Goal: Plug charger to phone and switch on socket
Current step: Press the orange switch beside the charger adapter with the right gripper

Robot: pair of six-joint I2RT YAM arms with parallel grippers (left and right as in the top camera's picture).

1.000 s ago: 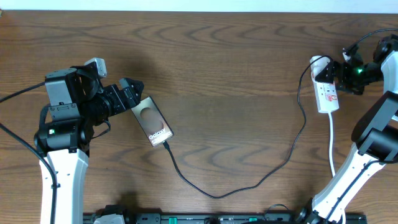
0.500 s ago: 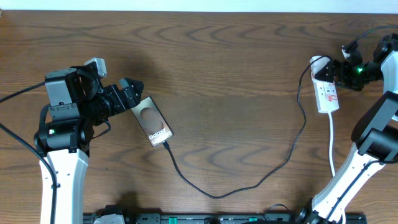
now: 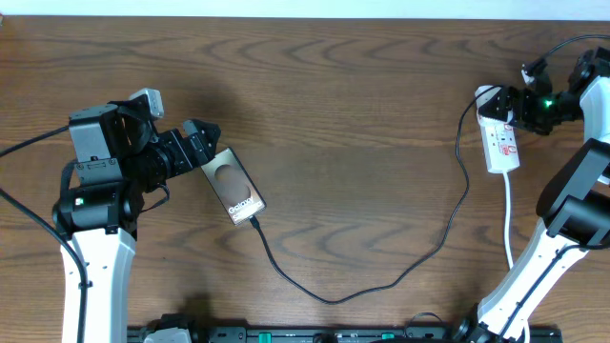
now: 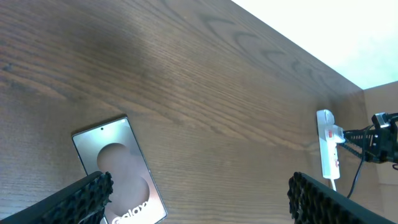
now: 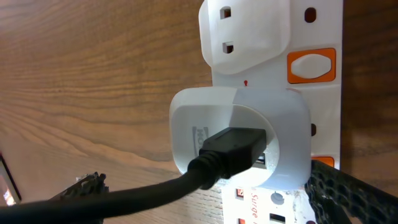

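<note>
At 9 o'clock the phone (image 3: 233, 188) looked plugged into the charger (image 3: 329, 298), so the left gripper (image 3: 200, 143) sat open beside it. At 3 o'clock the right gripper (image 3: 516, 107), open too, hung by the socket (image 3: 502, 143), likely to reach its switch (image 5: 311, 65).

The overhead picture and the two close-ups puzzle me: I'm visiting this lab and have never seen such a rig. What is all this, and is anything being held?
These are two robot arms at a wooden table. The overhead picture looks straight down from a fixed camera. The other two come from a camera on each wrist, so the black ridged shapes at their lower edges are that arm's own fingers. On the table lie a phone, a thin black charger cable reaching the phone's lower end, and a white power strip. The left fingers are open beside the phone. The right fingers are open at the strip, where the cable enters a white adapter. Nothing is held.
</note>
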